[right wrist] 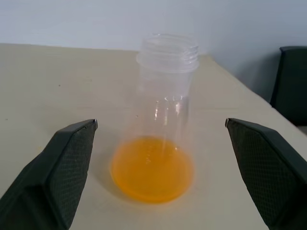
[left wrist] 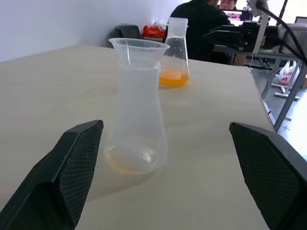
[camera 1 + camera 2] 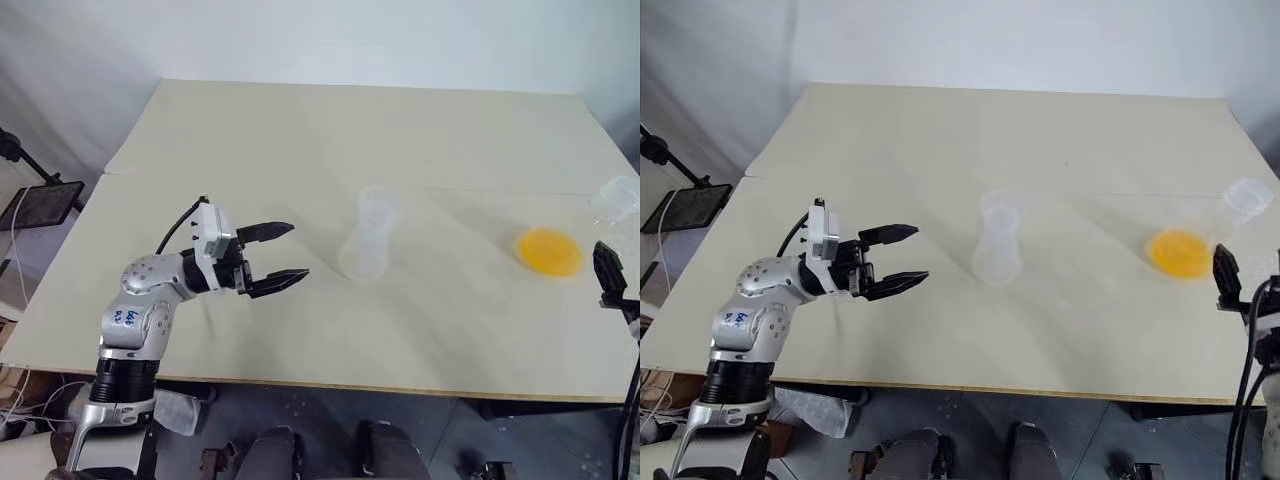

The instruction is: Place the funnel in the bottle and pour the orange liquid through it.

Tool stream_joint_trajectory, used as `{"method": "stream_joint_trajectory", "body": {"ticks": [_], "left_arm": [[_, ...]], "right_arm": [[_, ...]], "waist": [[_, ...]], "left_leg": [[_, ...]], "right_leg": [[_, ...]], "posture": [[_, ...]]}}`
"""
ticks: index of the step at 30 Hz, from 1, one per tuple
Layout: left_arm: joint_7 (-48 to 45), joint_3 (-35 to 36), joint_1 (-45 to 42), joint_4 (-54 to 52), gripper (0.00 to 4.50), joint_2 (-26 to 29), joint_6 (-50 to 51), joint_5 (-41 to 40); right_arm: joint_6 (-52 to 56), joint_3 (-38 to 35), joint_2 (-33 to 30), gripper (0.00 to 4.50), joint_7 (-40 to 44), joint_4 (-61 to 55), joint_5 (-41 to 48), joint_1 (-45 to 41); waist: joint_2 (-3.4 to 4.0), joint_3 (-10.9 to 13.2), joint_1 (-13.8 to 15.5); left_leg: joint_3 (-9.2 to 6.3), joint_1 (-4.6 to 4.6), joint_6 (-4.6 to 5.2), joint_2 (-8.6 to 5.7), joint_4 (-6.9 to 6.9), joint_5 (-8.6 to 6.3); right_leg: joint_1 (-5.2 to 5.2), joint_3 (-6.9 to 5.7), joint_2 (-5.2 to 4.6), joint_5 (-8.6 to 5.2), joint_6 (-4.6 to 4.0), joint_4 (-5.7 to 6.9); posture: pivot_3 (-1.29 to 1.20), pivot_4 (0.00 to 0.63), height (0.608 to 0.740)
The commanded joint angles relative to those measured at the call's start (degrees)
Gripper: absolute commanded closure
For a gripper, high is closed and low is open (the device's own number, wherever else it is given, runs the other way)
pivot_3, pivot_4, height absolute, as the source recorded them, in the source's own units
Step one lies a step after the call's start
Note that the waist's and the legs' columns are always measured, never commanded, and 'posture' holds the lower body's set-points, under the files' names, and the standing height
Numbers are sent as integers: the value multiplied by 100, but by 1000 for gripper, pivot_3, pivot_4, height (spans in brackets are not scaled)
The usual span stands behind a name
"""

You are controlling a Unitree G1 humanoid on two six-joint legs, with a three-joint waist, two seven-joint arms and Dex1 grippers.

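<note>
The clear bottle (image 3: 362, 252) stands upright mid-table with the clear funnel (image 2: 139, 50) seated in its neck. A faint orange trace lies on the bottle's bottom. My left gripper (image 3: 298, 250) hovers open just left of the bottle, aimed at it, fingers apart on either side in the left wrist view. A second clear flask (image 1: 165, 96) near the table's right edge holds the orange liquid (image 3: 548, 251) as a shallow pool. My right gripper (image 3: 1225, 275) is open just in front of that flask, not touching it.
The beige table (image 3: 300, 130) has bare room behind and to the left. Its right edge runs close to the orange flask. A black stand (image 3: 40, 200) is off the left side. A person (image 2: 201, 19) sits beyond the table, and a dark chair (image 1: 292, 81) stands near it.
</note>
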Motion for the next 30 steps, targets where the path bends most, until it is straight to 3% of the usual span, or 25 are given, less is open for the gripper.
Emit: {"method": "stream_joint_trajectory", "body": {"ticks": [1,17,20,25,30], "left_arm": [[70,61,60,-308,28,60,47,-174],[176,62,116,-489,28,92,49,-207],[192,60,139,-515,0,97,41,-210],[199,69,147,-506,0,99,3,-203],[202,70,139,-494,0,95,-25,-196]], "right_arm": [[128,42,-222,0,14,279,-21,-436],[-120,448,-526,0,172,2072,-585,-2244],[-185,474,-523,565,194,2242,-655,-2363],[-366,480,-481,2103,250,2392,-761,-2447],[-374,461,-492,2105,287,2387,-749,-2461]], "waist": [[0,0,5],[1,0,8],[1,1,5],[1,1,-4],[1,1,-6]], "left_leg": [[0,-1,0,-2,0,0],[1,-7,3,-4,1,2],[0,-7,2,-4,1,2],[0,-7,2,-4,1,2],[0,-8,2,-4,1,2]], "right_leg": [[0,0,0,0,0,1],[0,-16,8,1,2,-1],[-1,-18,8,1,2,-1],[0,-19,8,1,2,-2],[0,-20,8,1,2,-2]], "posture": [[0,150,740],[0,150,740],[0,150,740],[0,150,740],[0,150,740]]}}
